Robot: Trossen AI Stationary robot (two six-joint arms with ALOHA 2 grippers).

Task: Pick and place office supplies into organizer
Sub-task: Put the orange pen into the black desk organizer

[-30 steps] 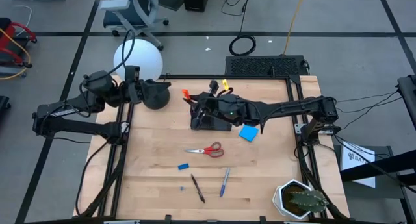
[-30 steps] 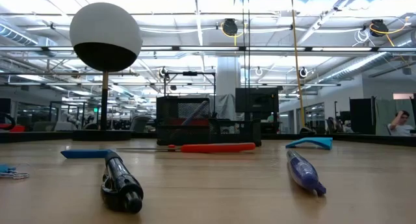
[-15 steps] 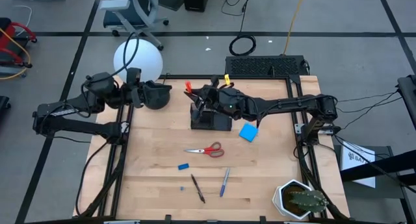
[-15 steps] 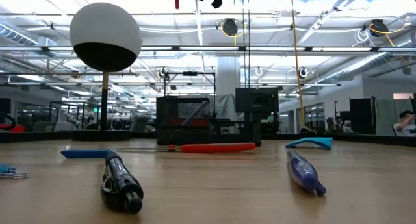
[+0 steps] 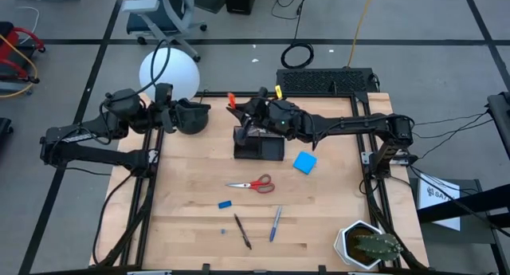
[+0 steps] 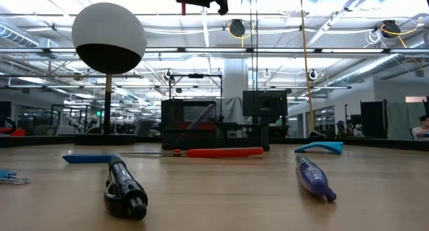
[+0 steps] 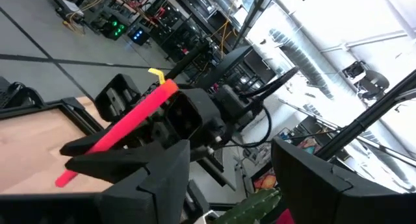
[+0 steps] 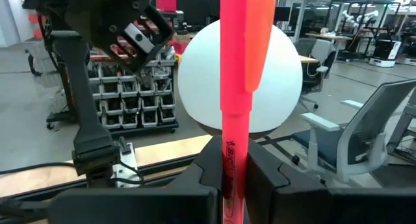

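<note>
Wooden table (image 5: 191, 187) | right end effector (image 5: 244, 114) pinching orange pen (image 8: 238, 87), seemingly above organizer (image 5: 258, 146)

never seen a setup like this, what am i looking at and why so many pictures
It is a two-armed robot at a wooden table, filmed at one moment by four cameras: one overhead, one at table-top height, and one on each wrist.

Overhead, the right gripper hangs above the black organizer, shut on an orange-red pen; the right wrist picture shows that pen up close. The left gripper waits open beside a round black lamp base at the far left corner.

On the table lie red-handled scissors, a blue square pad, a small blue piece, a black pen and a blue pen. A potted cactus sits at the near right corner.
</note>
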